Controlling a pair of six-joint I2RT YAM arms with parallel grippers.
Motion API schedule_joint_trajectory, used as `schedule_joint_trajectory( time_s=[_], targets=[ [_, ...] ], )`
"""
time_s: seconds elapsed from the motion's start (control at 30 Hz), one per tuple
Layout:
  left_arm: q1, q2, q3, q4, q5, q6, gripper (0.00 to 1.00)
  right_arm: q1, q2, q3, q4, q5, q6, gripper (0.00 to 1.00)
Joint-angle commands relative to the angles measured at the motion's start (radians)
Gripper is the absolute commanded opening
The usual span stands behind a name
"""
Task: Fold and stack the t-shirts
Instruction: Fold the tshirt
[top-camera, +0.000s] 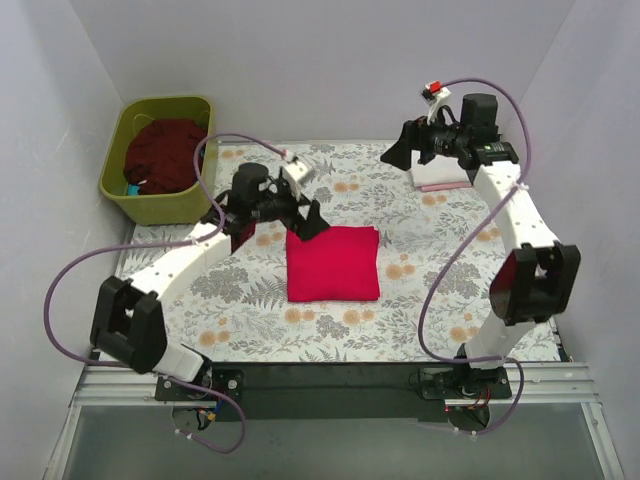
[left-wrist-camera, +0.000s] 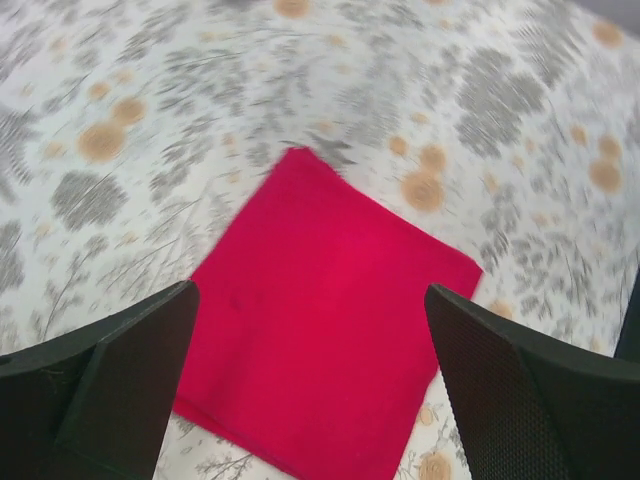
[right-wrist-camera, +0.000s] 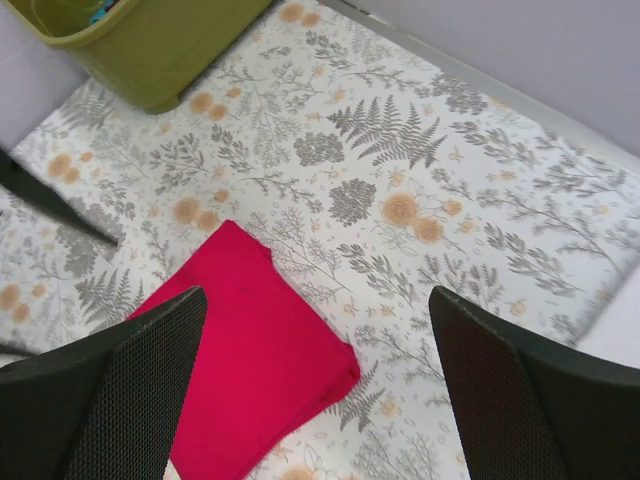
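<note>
Covering most of the table (top-camera: 450, 290) is a floral cloth. A tub (top-camera: 130, 190) at the far left corner holds a maroon shirt (top-camera: 163, 155). The red shirt (top-camera: 333, 262) lies folded at the middle of the table, nothing else on it. A pale stack (top-camera: 440, 183) sits by the far right edge; it looks like folded shirts, white over pink, though the arm hides most of it.

The left gripper (top-camera: 278, 228) hangs over the red shirt's far left corner, jaws spread wide and holding nothing. The right gripper (top-camera: 398, 155) is raised over bare cloth, left of the stack, also spread and empty.

The fold looks finished, so the step in hand is probably moving this shirt onto the stack. To do it well:
- Come down on one edge and pinch through every layer, not just the top one.
- Take the opposite edge with the other gripper, so the bundle travels flat and does not fall open.
- Lift it clear of the cloth before crossing toward the far right edge.
- Set it down square on the stack, edges matched.

The shirt is now close to square, so no long axis stands out; it is perhaps a little wider left to right. Its sides run nearly parallel to the table's edges. Neither collar nor hem shows, so I cannot tell which way it points.
</note>
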Motion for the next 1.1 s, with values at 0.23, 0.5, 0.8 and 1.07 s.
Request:
schedule_joint_trajectory(
  time_s=[0.23,0.5,0.8,1.07],
  targets=[
    [-0.42,-0.014,-0.176,-0.02,-0.187,0.507,0.77,-0.087,-0.16,-0.271,-0.179,0.096,0.048,0.98],
    [-0.576,0.147,-0.219,0.153,-0.241,0.589,0.55,-0.236,-0.197,-0.614,-0.095,-0.108,0.263,0.98],
    [-0.615,0.273,-0.203,0.275,-0.282,0.63,0.46,-0.248,-0.286,-0.767,0.036,-0.11,0.379,0.98],
    [-0.615,0.346,-0.218,0.334,-0.35,0.639,0.28,-0.248,-0.297,-0.887,0.132,-0.119,0.434,0.98]
  ],
)
